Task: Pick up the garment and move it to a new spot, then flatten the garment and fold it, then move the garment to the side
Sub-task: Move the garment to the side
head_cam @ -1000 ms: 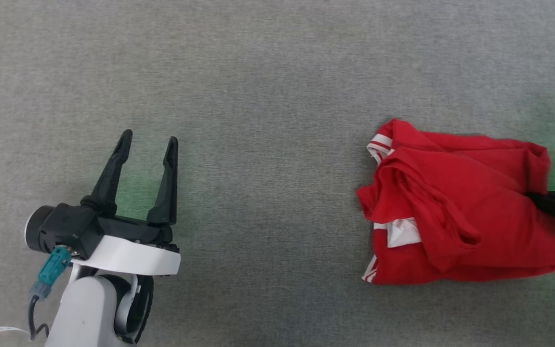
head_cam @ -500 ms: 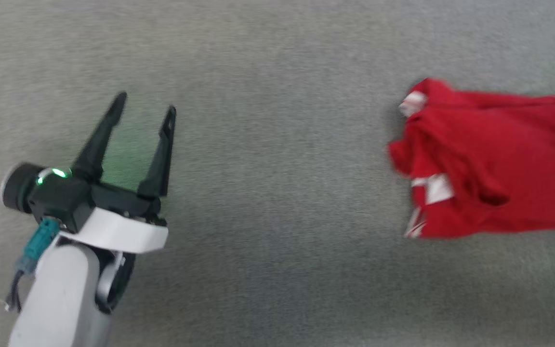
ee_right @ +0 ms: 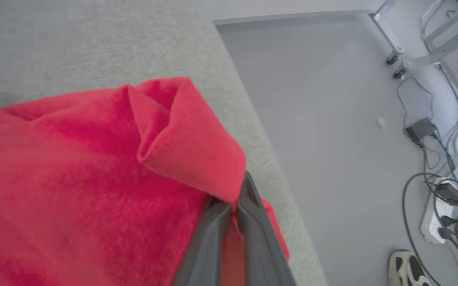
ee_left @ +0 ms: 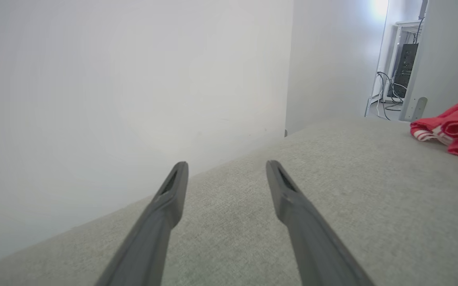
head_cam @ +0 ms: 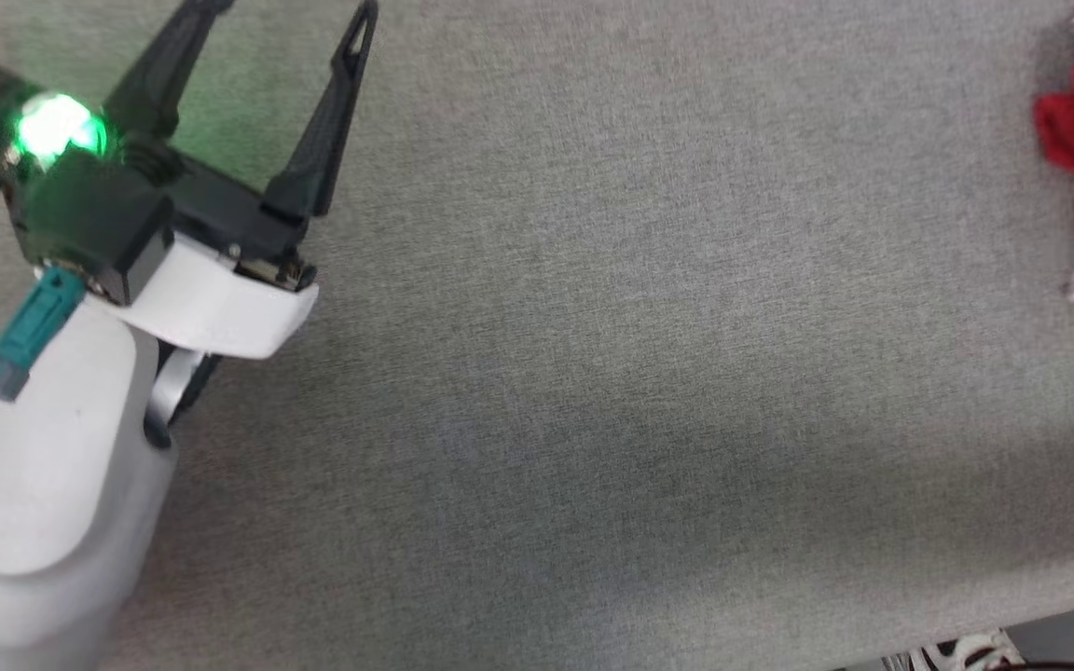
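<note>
Right wrist view: the right gripper (ee_right: 232, 194) is pinching a fold of the red garment (ee_right: 94, 167), which is lying near the edge of the grey surface (ee_right: 74, 39). Well apart, the left gripper (ee_left: 227, 166) is hovering, fingers spread wide.

The left claw (head_cam: 287, 9) has two long black fingers (head_cam: 327, 121). A green light (head_cam: 52, 130) glows above its round white arm (head_cam: 43, 466).

This is looking like a robotics lab or test room: bare white walls (ee_left: 94, 79) are enclosing a grey fabric-covered surface (head_cam: 593, 373), while beyond its edge cables (ee_right: 451, 220), a power strip (ee_right: 431, 224) and a castered metal frame (ee_right: 424, 58) are sitting on the plain grey floor (ee_right: 324, 119).
</note>
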